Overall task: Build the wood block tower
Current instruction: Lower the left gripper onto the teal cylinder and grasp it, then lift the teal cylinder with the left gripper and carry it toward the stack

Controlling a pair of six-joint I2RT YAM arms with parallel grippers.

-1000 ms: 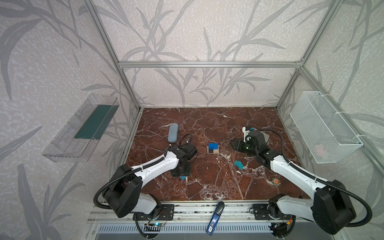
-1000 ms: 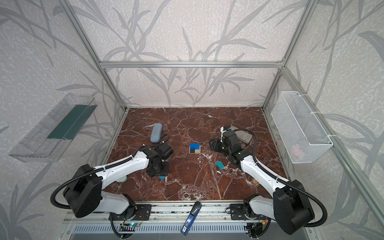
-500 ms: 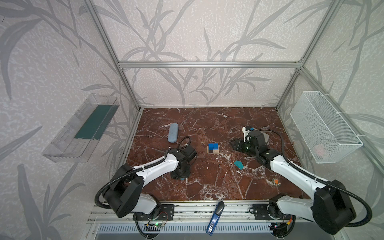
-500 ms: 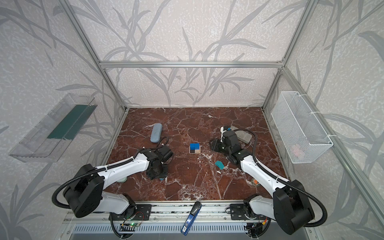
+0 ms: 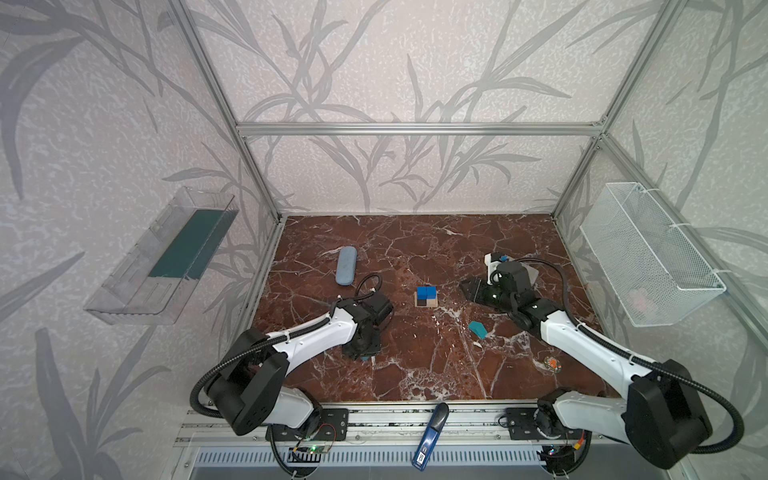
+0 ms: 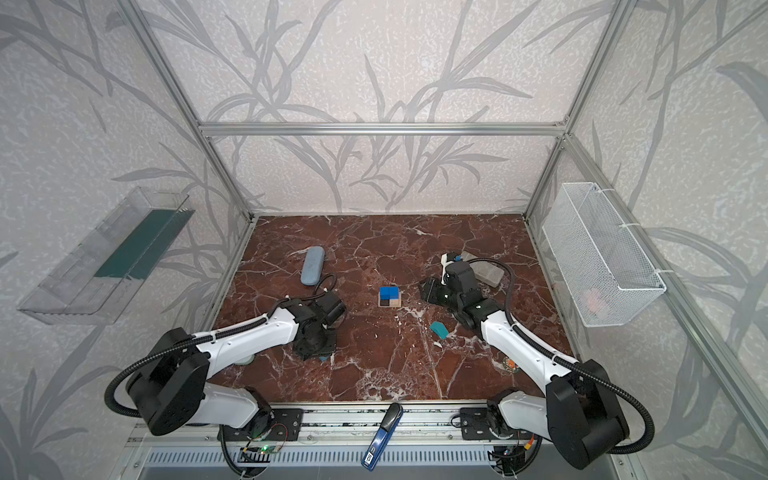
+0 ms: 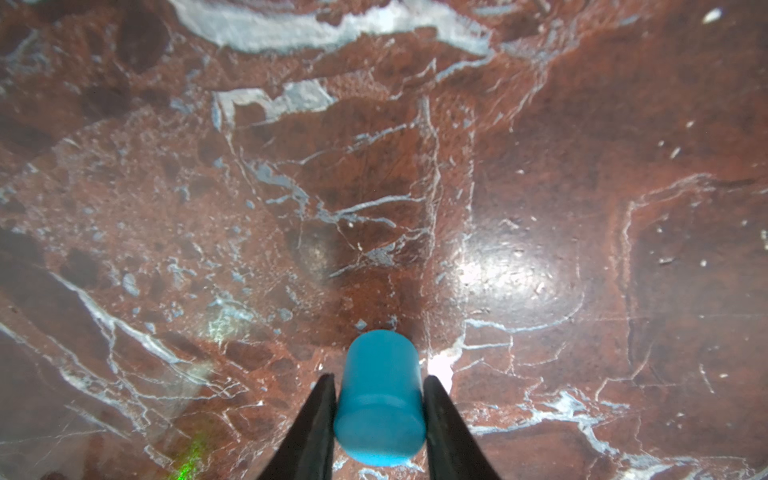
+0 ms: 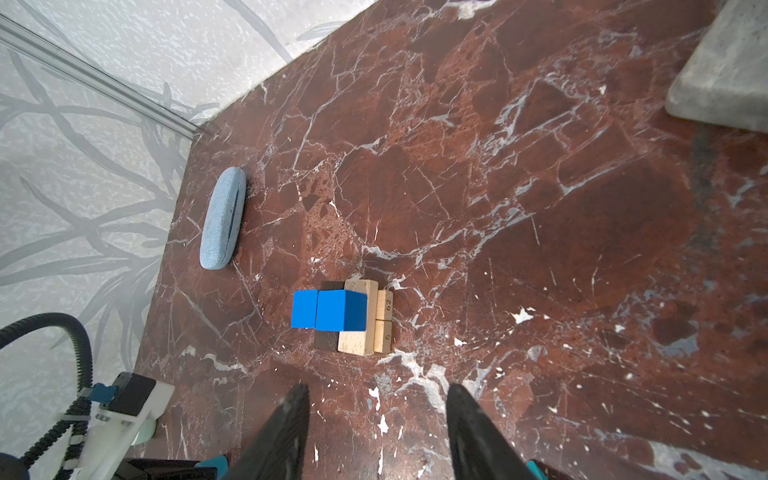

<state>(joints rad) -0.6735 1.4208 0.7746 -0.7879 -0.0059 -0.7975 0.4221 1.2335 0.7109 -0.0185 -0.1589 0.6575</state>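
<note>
Left wrist view: my left end effector is closing on the blue cylinder (right end effector apart, empty); I fear the round sides slipping short of the tower

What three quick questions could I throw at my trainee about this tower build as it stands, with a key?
1. True or false: the teal house block lies on the table, off the tower.
2. Which claw is closing on a block? A) left claw B) right claw C) neither
3. How many blue cubes sit on the tower?
Key: 1 true. 2 A: it is closing on the blue cylinder, while the right claw is open and empty. 3 two.
</note>
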